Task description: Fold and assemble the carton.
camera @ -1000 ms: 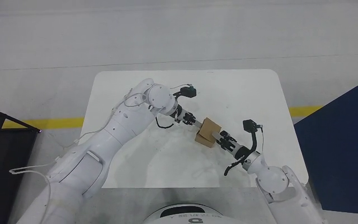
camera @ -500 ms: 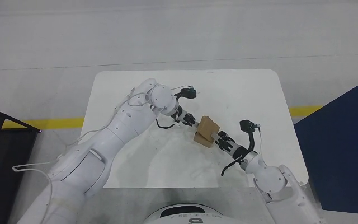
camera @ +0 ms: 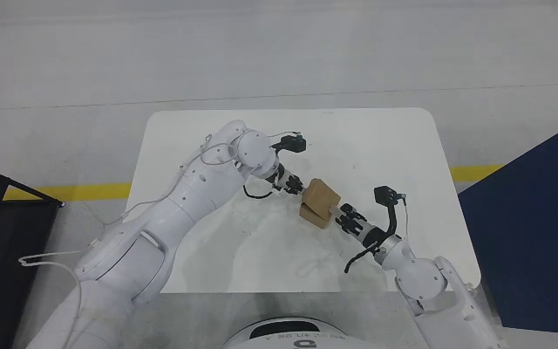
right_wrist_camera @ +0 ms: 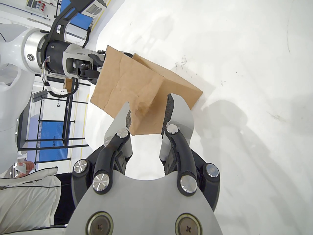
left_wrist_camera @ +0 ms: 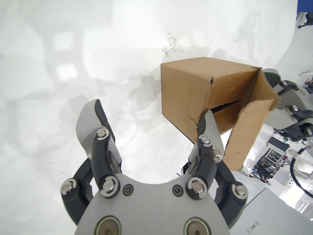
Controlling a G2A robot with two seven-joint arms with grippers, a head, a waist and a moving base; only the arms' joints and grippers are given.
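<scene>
Carton (camera: pixel 320 202) is sitting near the middle of the table (camera: pixel 392 148), one flap hanging open. Left gripper (left_wrist_camera: pixel 151 110) is resting at the carton's side facing the table's far-left corner, forearm angled down, fingers spread wide, one fingertip (left_wrist_camera: pixel 205 121) touching a torn cardboard edge. Right gripper (right_wrist_camera: pixel 149 102) is lying low on the near-right side, wrist level, fingers pinching a carton corner

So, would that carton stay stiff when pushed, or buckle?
Probably buckles: the carton is thin cardboard, visibly creased where the right gripper pinches it. Likely light: a thin-walled shell with one end unclosed. Its loose flap would probably swing rather than resist.
</scene>
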